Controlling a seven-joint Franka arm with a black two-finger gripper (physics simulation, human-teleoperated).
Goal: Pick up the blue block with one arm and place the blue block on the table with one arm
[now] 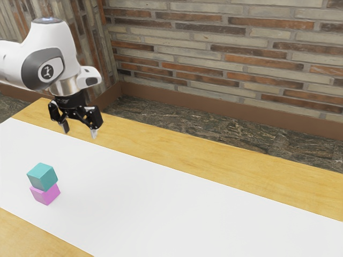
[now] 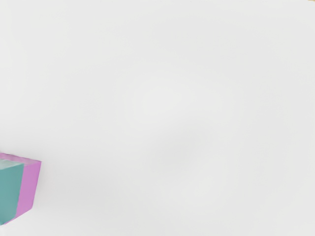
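Pincer point(image 1: 80, 131): fingers well apart, nothing grasped; above the worktop point(image 1: 214, 166).
Blue block point(image 1: 41, 176): resting on pink block point(image 1: 47, 195), slightly offset.
White covering point(image 1: 187, 214): beneath both blocks.

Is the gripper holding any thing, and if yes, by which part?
Nothing is held: the gripper is open, and the blue block sits on the pink block.

Teal block point(image 1: 43, 176), pink block point(image 1: 46, 195).

Upper block point(image 1: 43, 176) on lower block point(image 1: 47, 195), table point(image 1: 214, 163) beneath
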